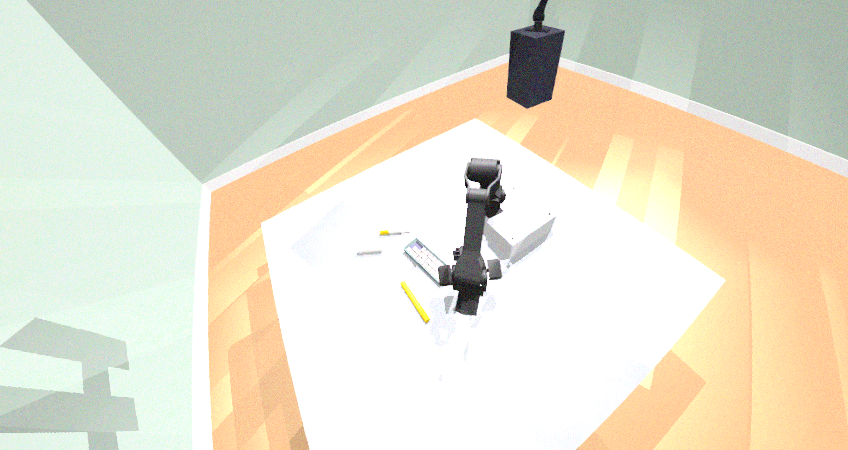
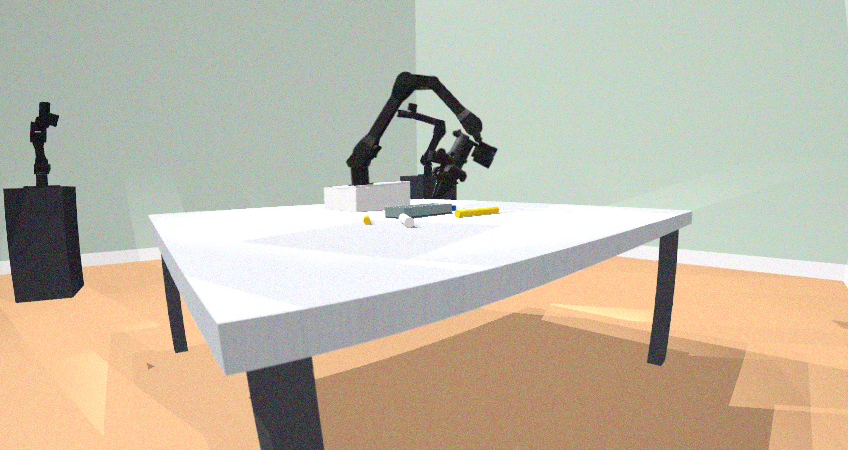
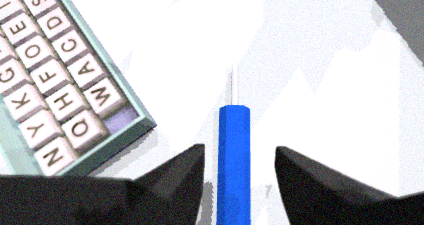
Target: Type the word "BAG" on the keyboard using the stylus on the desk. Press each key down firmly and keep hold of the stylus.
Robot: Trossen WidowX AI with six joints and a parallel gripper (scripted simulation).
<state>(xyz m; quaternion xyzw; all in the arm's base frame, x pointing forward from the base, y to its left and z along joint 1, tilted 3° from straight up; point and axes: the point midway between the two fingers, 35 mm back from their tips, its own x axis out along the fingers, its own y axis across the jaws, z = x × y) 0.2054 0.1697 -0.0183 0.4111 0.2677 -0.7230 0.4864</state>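
Note:
The keyboard (image 1: pixel 423 259) (image 2: pixel 418 210) (image 3: pixel 122 140) is a teal tray of white lettered keys, at the left in the wrist view. A and G keys show there; I cannot make out a B key. A blue stylus (image 3: pixel 234 160) with a thin pale tip lies on the desk right of the keyboard, pointing up the wrist view. Its end (image 2: pixel 453 207) shows behind the keyboard in the exterior view. My gripper (image 2: pixel 441 188) (image 3: pixel 239 154) is partly open above the stylus, one finger on each side, with gaps to both. The arm hides the stylus in the top view.
A yellow stick (image 1: pixel 414 301) (image 2: pixel 476 212) lies near the keyboard. A white stick (image 1: pixel 368 252) (image 2: pixel 407 220) and a yellow-handled thin tool (image 1: pixel 384 232) (image 2: pixel 367 220) lie on its other side. A white box (image 1: pixel 518 237) (image 2: pixel 383 197) stands by the arm's base.

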